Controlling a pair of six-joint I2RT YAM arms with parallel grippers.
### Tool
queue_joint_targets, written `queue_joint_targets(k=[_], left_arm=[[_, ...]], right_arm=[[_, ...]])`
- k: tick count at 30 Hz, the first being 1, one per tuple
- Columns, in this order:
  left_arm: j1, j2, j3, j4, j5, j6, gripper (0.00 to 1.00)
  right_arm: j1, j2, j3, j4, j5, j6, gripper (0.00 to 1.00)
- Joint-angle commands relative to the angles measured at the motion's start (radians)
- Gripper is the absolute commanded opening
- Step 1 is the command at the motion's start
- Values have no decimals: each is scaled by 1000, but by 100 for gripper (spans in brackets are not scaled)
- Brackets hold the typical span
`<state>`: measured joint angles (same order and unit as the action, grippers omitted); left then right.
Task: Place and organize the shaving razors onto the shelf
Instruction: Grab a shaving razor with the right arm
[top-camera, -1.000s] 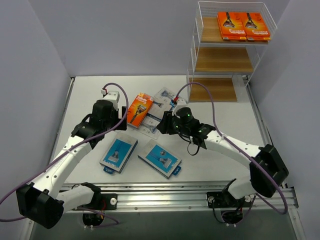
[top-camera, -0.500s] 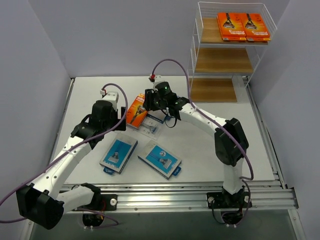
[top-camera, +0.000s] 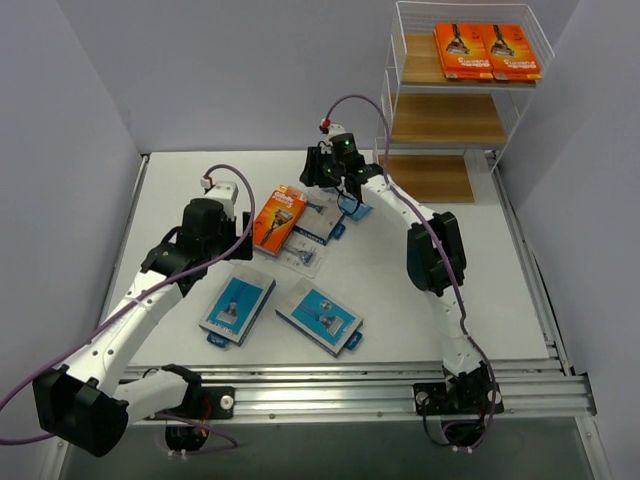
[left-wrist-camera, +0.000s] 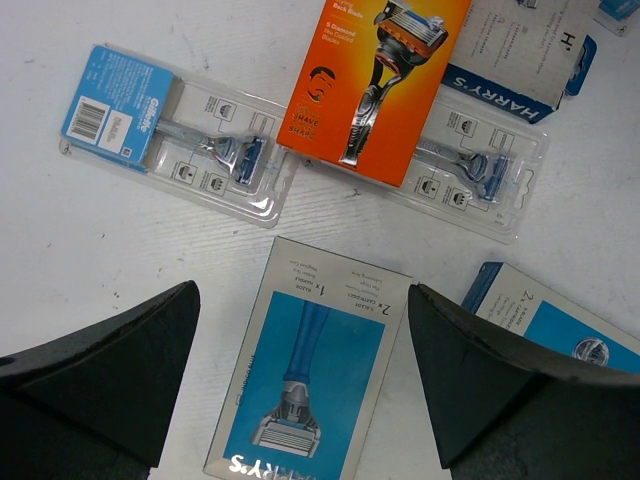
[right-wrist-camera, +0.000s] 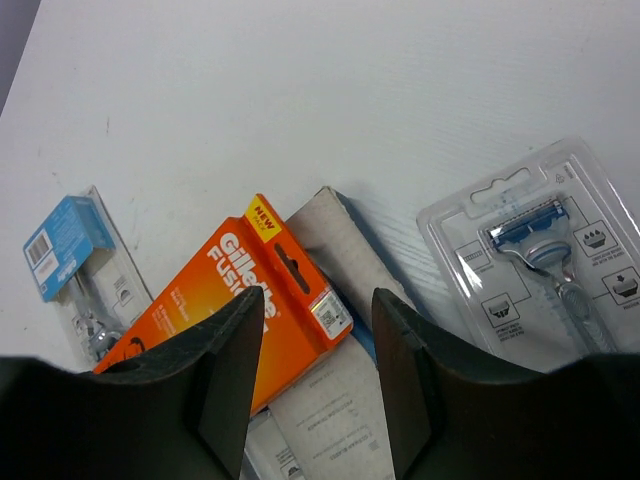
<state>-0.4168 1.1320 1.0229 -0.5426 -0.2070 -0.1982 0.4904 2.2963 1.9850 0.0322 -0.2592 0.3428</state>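
Pickup step: our spread, empty right claw (right-wrist-camera: 318, 310) should, we reckon, drop onto the flat orange cardboard box (right-wrist-camera: 225, 275).

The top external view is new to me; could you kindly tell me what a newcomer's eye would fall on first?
Two bright orange packs lie side by side on the top tier of the white shelf, far right. Mid-table, a third orange box glows amid a loose scatter of blue packs, with the right tool open over the scatter's far edge.
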Motion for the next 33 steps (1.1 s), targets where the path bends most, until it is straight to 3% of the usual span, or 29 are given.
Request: queue_joint_targets(k=[1, 33], left_arm=[[9, 2, 43, 17, 34, 0, 94], [18, 12, 51, 12, 67, -3, 94]], right_arm=[[5, 46, 86, -28, -69, -4, 43], [-13, 132, 28, 55, -144, 47, 40]])
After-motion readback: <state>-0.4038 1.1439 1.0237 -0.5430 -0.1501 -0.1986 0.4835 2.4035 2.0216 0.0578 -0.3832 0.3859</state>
